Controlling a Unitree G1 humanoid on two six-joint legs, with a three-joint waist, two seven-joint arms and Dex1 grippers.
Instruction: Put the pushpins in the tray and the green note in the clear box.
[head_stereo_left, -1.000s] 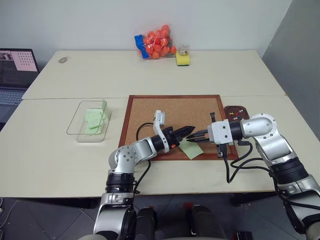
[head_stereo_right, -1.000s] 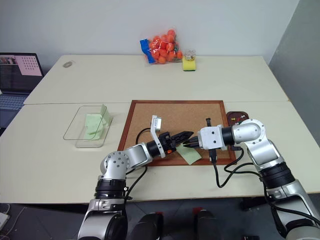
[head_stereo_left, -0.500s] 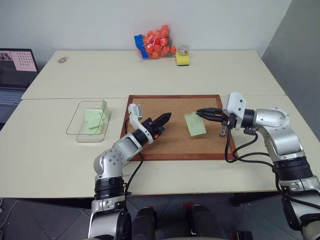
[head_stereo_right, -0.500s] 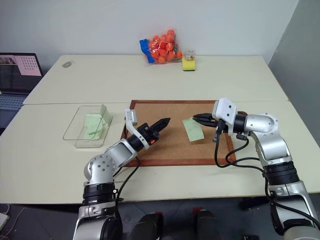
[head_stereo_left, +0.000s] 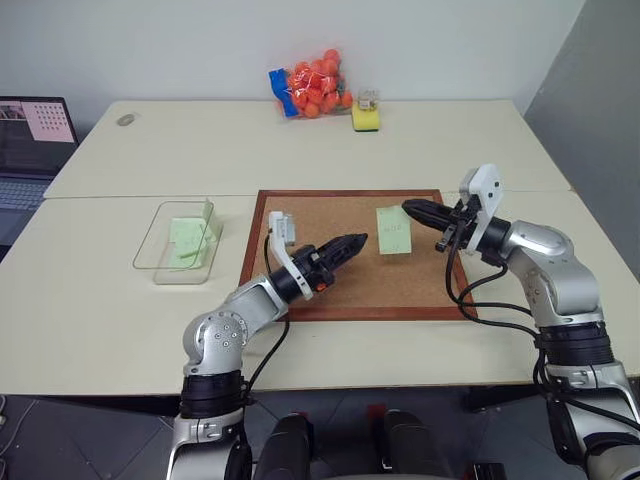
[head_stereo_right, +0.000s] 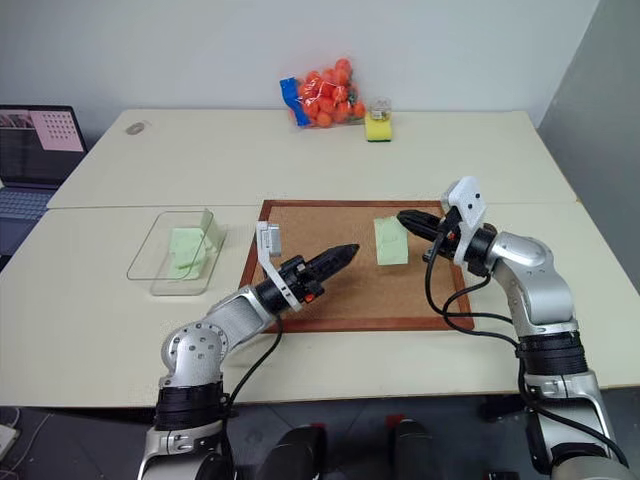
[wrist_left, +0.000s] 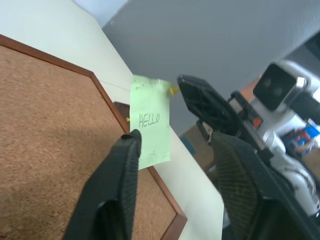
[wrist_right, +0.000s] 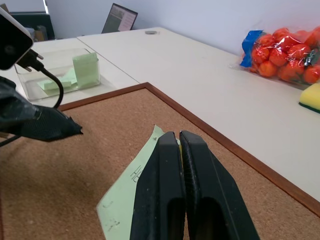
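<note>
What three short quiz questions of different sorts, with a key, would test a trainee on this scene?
1. True or false: the right claw is shut on the green note, holding it above the corkboard.
2. What lies inside the clear box?
A. orange balls
B. pale green notes
C. a yellow sponge
3. Fill in: the word written on the green note reads ____.

Key:
1. True.
2. B. Pale green notes are in it; the bag of orange balls and the sponge sit at the table's far edge.
3. HELLO, readable in the left wrist view, between the open left claw fingers.
</note>
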